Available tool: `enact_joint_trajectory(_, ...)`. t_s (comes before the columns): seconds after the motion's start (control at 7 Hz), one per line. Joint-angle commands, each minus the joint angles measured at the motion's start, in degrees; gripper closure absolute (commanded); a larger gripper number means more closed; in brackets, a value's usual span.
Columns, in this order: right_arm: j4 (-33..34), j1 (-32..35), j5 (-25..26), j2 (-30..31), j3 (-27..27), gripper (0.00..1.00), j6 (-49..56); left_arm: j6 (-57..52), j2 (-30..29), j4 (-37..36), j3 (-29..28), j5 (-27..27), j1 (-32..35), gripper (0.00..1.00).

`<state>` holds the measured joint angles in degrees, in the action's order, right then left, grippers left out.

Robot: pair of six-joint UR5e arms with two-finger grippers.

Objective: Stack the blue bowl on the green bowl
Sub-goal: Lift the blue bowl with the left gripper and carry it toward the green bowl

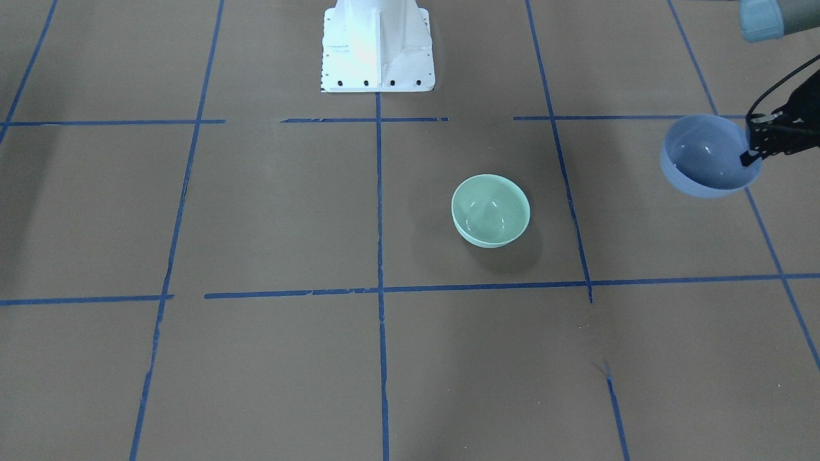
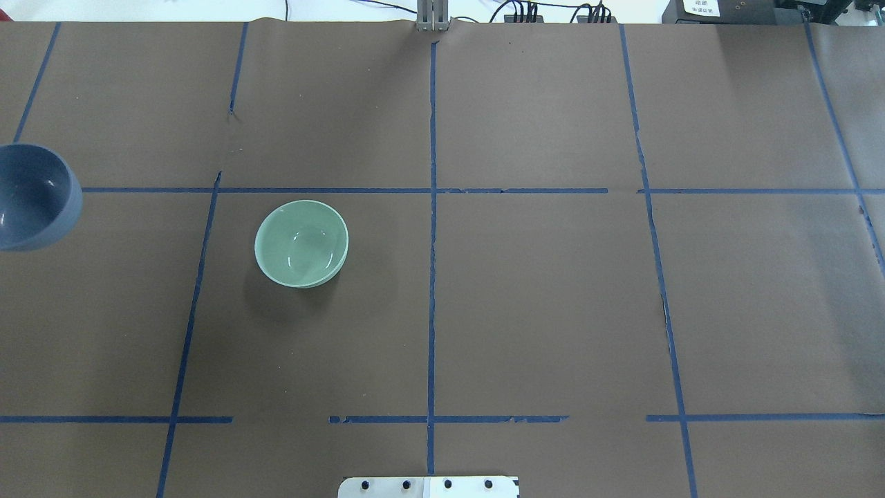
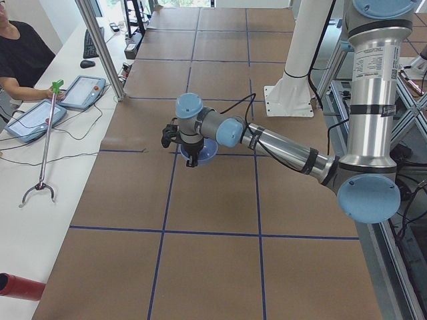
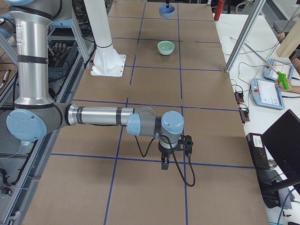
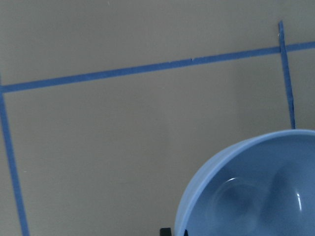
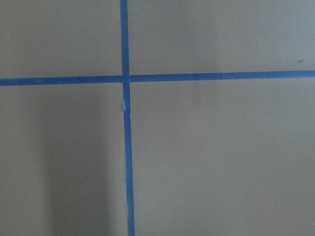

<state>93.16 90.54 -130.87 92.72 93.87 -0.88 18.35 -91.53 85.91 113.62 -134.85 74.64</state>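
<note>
The left hand [image 1: 753, 153] clamped the rim of the glossy, round blue bowl [image 1: 705, 157]. The smooth green bowl [image 1: 491, 210] sat on the matte brown surface [image 1: 256, 211]; the right hand [image 4: 164, 164] was empty, but whether it was open or closed could not be judged.

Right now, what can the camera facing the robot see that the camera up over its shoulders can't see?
Only the front-facing view shows the left tool pinching the blue bowl by its rim. Only the overhead view shows cables past the table's far edge; there the blue bowl is cut off at the picture's edge, with no tool in sight. Both show the green bowl sitting on the brown table with blue tape lines, apart from the blue bowl.
</note>
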Motion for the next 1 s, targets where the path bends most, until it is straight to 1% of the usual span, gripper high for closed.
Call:
enact_joint_trajectory(0.0,0.00,-0.01,0.00,0.00,0.00,0.00,0.00,7.77,-5.49,-6.72,3.87,0.03,1.05,1.00)
enact_joint_trajectory(0.14,0.00,-0.01,0.00,0.00,0.00,0.00,0.00,16.11,-8.28,-6.81,5.55,-0.06,-3.14,1.00)
enact_joint_trajectory(0.29,0.00,-0.01,0.00,0.00,0.00,0.00,0.00,25.94,-12.31,-6.46,5.21,-0.06,-9.44,1.00)
enact_joint_trajectory(0.43,0.00,0.07,0.00,0.00,0.00,0.00,0.00,32.30,-15.40,-6.37,4.60,-0.06,-14.73,1.00)
enact_joint_trajectory(0.57,0.00,0.08,0.00,0.00,0.00,0.00,0.00,35.67,-17.61,-6.02,3.46,2.03,-18.70,1.00)
enact_joint_trajectory(0.71,0.00,-0.01,0.00,0.00,0.00,0.00,0.00,39.36,-18.32,-1.15,0.49,4.66,-21.69,1.00)
enact_joint_trajectory(0.86,0.00,0.07,0.00,0.00,0.00,0.00,0.00,44.44,-18.33,7.17,-3.54,4.86,-23.29,1.00)
